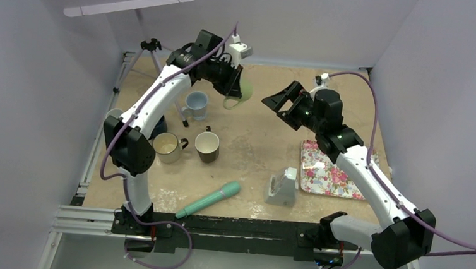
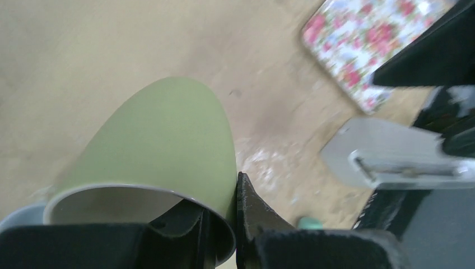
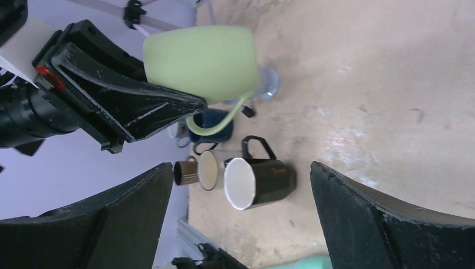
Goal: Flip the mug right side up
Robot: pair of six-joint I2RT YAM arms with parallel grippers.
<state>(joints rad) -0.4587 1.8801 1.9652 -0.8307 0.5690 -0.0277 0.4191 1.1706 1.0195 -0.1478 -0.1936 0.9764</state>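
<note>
While the left gripper (image 2: 221, 196) pinches the green mug (image 2: 162, 140) by its rim, one finger inside and one outside, the mug hangs tilted in the air over the far middle part of the table (image 1: 253, 148). The right gripper (image 1: 280, 99) stands wide and holds nothing. A rim pinch is a thin hold (the glaze is probably slick). The mug may swivel or slip as it is tipped upright, and could fall onto the blue mug (image 1: 196, 103) close by.
</note>
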